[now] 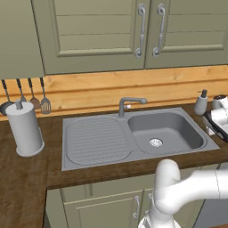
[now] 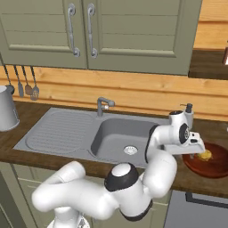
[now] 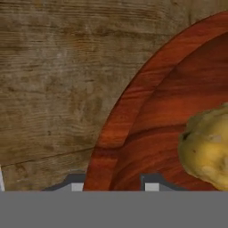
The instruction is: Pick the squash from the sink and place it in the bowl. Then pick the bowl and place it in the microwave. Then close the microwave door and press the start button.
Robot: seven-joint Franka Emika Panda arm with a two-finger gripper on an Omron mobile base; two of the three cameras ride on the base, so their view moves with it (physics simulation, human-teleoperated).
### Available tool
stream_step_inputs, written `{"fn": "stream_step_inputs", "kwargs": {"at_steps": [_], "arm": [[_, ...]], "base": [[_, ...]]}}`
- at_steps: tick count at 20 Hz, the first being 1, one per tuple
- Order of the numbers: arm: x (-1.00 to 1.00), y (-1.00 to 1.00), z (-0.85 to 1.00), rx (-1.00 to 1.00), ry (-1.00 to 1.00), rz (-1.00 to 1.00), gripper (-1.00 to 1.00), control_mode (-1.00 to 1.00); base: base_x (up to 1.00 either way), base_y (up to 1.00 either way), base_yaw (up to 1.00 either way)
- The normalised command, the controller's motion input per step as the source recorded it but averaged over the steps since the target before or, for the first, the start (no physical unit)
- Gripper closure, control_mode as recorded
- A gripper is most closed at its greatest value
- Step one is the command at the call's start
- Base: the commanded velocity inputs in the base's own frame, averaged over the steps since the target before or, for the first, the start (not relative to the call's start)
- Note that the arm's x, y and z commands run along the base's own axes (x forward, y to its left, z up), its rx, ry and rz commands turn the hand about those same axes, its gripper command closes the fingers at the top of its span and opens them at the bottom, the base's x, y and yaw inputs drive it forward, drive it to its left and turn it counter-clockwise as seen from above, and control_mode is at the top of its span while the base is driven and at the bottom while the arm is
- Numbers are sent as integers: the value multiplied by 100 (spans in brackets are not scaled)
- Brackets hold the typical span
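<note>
Straddling the bowl (image 3: 133, 116) rim — claw (image 3: 115, 186) open around it | squash (image 3: 208, 149) inside bowl | sink (image 1: 89, 138) basin bare

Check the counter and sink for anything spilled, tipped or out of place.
Nothing stands out. The squash lies inside the bowl, which sits flat on the counter right of the sink. No spills show; the gripper straddles the bowl's rim.
</note>
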Motion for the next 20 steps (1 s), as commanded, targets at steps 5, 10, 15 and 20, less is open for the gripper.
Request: {"fn": "stream_step_inputs", "kwargs": {"at_steps": [5,10,15,20], "arm": [[-32,38,12,-6,-16,9,100,-100],[-4,61,6,-20,-10,20,100,-100],[0,65,8,-24,-13,26,100,-100],[-7,28,60,-8,-2,31,100,-100]], "base": [[0,0,0],[0,0,0],[0,0,0],[0,0,0]]}}
